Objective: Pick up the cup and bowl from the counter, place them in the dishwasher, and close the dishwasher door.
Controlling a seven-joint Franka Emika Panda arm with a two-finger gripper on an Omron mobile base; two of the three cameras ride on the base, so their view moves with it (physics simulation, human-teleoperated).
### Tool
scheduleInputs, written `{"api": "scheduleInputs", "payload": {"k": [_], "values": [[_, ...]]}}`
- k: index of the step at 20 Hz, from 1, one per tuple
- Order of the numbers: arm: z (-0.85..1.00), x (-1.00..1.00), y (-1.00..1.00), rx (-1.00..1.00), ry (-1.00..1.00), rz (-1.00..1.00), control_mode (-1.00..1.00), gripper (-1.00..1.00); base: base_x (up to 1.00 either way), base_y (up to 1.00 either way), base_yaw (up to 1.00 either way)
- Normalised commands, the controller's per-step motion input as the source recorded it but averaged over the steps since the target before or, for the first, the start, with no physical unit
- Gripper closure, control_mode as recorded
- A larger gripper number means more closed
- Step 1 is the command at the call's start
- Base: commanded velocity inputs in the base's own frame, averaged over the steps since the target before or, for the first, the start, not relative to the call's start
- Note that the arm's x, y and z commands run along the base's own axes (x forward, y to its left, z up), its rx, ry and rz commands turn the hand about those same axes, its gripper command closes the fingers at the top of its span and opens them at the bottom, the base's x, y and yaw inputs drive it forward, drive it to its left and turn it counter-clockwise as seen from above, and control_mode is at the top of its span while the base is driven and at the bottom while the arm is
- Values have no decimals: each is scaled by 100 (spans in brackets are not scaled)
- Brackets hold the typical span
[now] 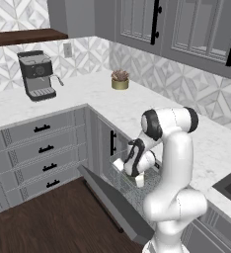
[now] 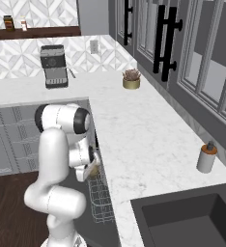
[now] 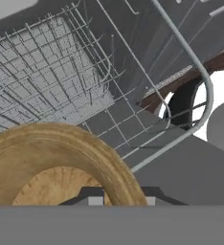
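Note:
The golden-brown bowl [image 3: 51, 158] fills the lower left of the hand view, and my gripper [image 3: 119, 197] is shut on its rim. It hangs tilted over the grey wire rack [image 3: 47, 81] of the open dishwasher [image 1: 125, 180]. From the right base view the bowl [image 2: 92, 171] shows as a brown patch at the hand, just above the rack [image 2: 100, 198]. The dishwasher door [image 1: 112, 200] is dropped open, slanting down toward the dark wood floor. The white marble counter [image 1: 152, 106] runs above. The cup is out of view.
A coffee machine [image 1: 37, 75] and a gold pot with a plant [image 1: 120, 80] stand at the back of the counter. A soap dispenser [image 2: 206, 157] stands beside the dark sink [image 2: 192, 217]. Grey drawers [image 1: 43, 148] flank the dishwasher on the left.

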Motion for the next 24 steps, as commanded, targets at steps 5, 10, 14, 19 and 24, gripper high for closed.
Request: {"api": "scheduleInputs", "payload": {"k": [5, 10, 14, 19, 24], "values": [[-71, 8, 3, 0, 0, -26, -100, 100, 0, 0, 0], [-51, 6, 0, -2, 0, -30, -100, 100, 0, 0, 0], [-37, 4, 0, -3, -3, -32, -100, -100, 0, 0, 0], [-24, 0, 8, -1, -2, -25, -100, -100, 0, 0, 0], [0, -2, 15, -2, -11, -17, -100, -100, 0, 0, 0]]}}
